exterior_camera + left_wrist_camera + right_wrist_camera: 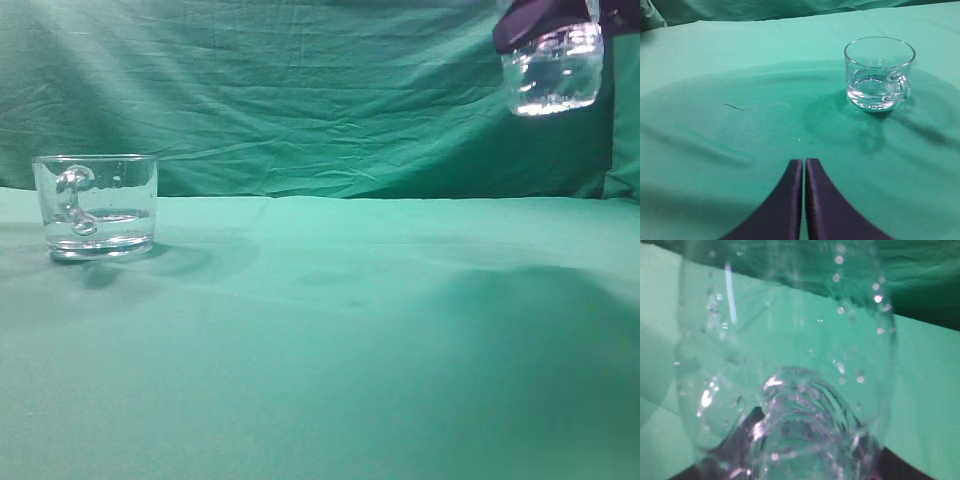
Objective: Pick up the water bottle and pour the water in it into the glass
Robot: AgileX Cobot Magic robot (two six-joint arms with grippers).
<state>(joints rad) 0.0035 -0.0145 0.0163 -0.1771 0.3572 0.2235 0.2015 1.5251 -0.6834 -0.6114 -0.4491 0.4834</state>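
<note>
The glass stands on the green cloth at the left, handle toward the camera, with a shallow layer of water in it. It also shows in the left wrist view, ahead and to the right of my left gripper, which is shut and empty above the cloth. My right gripper is round the water bottle, held high at the top right with only its bottom end in view, water inside. In the right wrist view the bottle fills the frame, droplets on its wall, and the jaws show dark at the bottom.
A green cloth covers the table and a green backdrop hangs behind it. A darker damp-looking patch spreads over the cloth round the glass in the left wrist view.
</note>
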